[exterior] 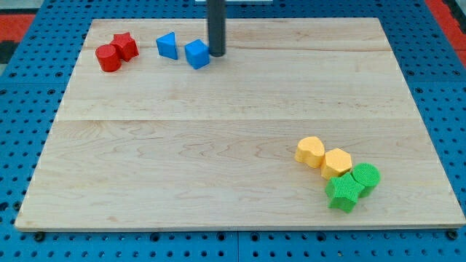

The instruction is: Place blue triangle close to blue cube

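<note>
The blue triangle (pixel 167 45) lies near the view's top left on the wooden board (pixel 218 145). The blue cube (pixel 197 54) sits just to its right, a small gap between them. My tip (pixel 217 54) is at the cube's right side, touching or almost touching it. The dark rod rises from there out of the view's top.
A red cylinder (pixel 109 58) and a red star (pixel 125 46) sit together left of the blue triangle. A yellow heart (pixel 310 151), a yellow hexagon (pixel 337 162), a green star (pixel 343 193) and a green round block (pixel 365 177) cluster at the bottom right.
</note>
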